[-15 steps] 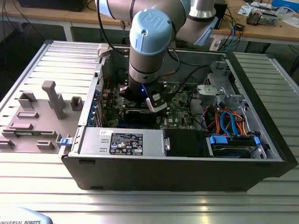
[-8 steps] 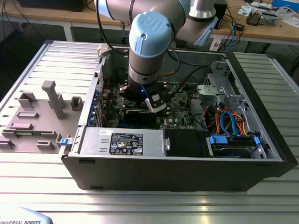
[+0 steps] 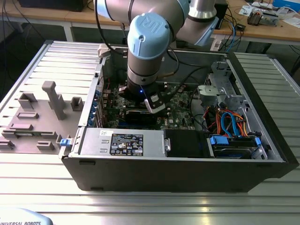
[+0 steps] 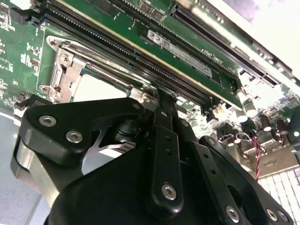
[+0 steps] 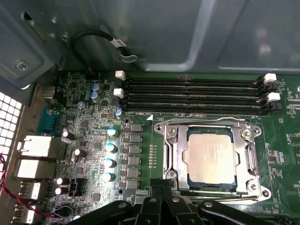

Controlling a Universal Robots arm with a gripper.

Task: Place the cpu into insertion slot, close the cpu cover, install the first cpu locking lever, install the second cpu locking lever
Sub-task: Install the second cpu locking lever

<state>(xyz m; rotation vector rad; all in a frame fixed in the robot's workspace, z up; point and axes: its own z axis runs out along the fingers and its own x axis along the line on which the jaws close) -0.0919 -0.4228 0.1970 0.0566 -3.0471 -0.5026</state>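
The cpu [image 5: 209, 157], a pale silver square, lies in the insertion slot [image 5: 262, 192] on the green board. The cpu cover [image 5: 176, 154], a silver frame with a square window, lies flat around the chip. In the first wrist view my gripper [image 5: 161, 190] is shut, and its black fingertips sit side by side at the socket's edge. I cannot tell whether anything is pinched between them. The second wrist view shows the gripper [image 4: 157, 96] from behind, with the cpu [image 4: 96, 89] and cover [image 4: 65, 70] just past its tips. In the exterior view the gripper [image 3: 156, 107] reaches down into the open computer case.
Long black memory slots [image 5: 192, 93] run beside the socket. Capacitors [image 5: 110, 147] and rear ports [image 5: 35, 147] stand on its other side. Inside the case are a power supply [image 3: 122, 140] and cabled drive bays [image 3: 229, 124]. Grey fixtures [image 3: 51, 101] stand at the exterior view's left.
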